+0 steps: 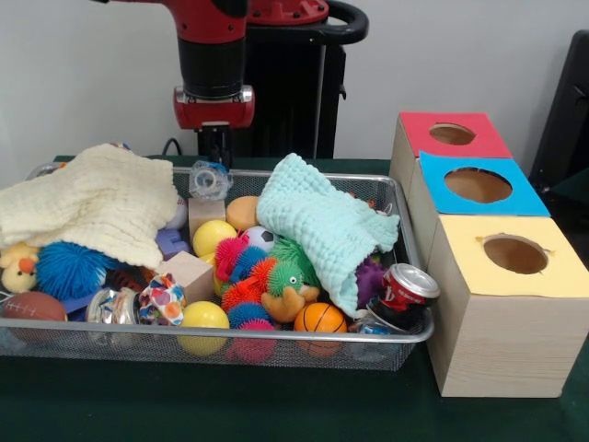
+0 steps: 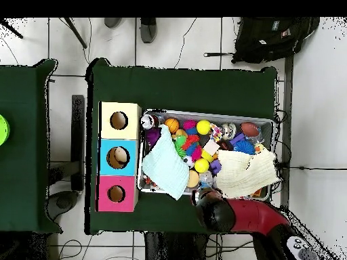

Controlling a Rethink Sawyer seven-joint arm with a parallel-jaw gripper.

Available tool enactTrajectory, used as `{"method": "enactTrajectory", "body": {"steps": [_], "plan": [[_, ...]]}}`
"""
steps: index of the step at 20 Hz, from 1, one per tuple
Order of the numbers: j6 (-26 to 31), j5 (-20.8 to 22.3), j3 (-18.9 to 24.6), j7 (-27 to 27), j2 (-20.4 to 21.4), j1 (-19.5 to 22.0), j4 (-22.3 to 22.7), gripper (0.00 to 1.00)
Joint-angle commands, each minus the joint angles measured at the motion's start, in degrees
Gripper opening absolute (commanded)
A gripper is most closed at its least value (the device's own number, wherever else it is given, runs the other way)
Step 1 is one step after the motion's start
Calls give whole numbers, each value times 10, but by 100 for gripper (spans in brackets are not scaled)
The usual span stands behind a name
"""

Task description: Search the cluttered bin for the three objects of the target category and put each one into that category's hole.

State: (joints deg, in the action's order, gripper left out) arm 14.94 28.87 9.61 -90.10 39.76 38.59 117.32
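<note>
The wire bin (image 1: 282, 346) is silver mesh on a dark green table (image 1: 276, 405). A cream cloth (image 1: 92, 203) and a mint green cloth (image 1: 322, 221) lie over the toys. Below them show two yellow balls (image 1: 204, 316), an orange basketball (image 1: 320, 319) with black lines, a black-and-white soccer ball (image 1: 259, 238), a brown football (image 1: 32, 306), a blue spiky ball (image 1: 72, 269) and a red can (image 1: 405, 285). The wooden box (image 1: 488, 313) has a red top (image 1: 451, 134), a blue top (image 1: 479, 185) and a yellow top (image 1: 515, 253). The arm (image 1: 213, 55) is red and black.
</note>
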Motion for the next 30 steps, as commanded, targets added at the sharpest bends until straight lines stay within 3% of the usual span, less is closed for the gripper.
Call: {"method": "enactTrajectory", "body": {"steps": [1,7,14,30], "plan": [[-33,-34,54,-87,-20,-10,12,0],[2,-67,51,-98,28,-29,36,0],[95,-137,33,-99,110,-81,50,0],[191,-212,-4,-105,157,-156,14,0]]}}
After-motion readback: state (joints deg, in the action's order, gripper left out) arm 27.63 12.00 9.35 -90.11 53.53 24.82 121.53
